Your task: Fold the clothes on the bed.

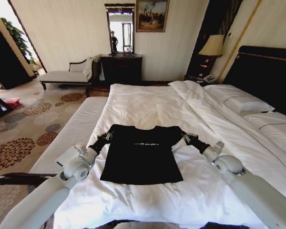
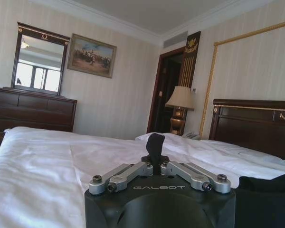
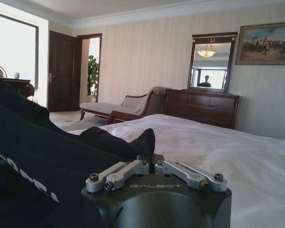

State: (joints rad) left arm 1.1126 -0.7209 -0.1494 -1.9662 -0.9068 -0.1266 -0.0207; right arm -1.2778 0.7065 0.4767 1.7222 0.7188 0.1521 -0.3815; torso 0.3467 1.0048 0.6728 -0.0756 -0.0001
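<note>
Black and soft, the T-shirt [image 1: 142, 155] is held stretched between my grippers over the white bed [image 1: 148, 102], near the foot end, with its front up and small white letters on the chest. My left gripper [image 1: 107, 137] is at the left sleeve and my right gripper [image 1: 185, 137] is at the right sleeve. In the left wrist view my left fingers are pressed together around a bit of dark cloth. In the right wrist view my right fingers are pinched on the sleeve tip too. I think the shirt is light and floppy. It will sag and wrinkle when lifted, so both sleeves are good places to hold, pulled evenly. The duvet underneath is soft too and could bunch up.
</note>
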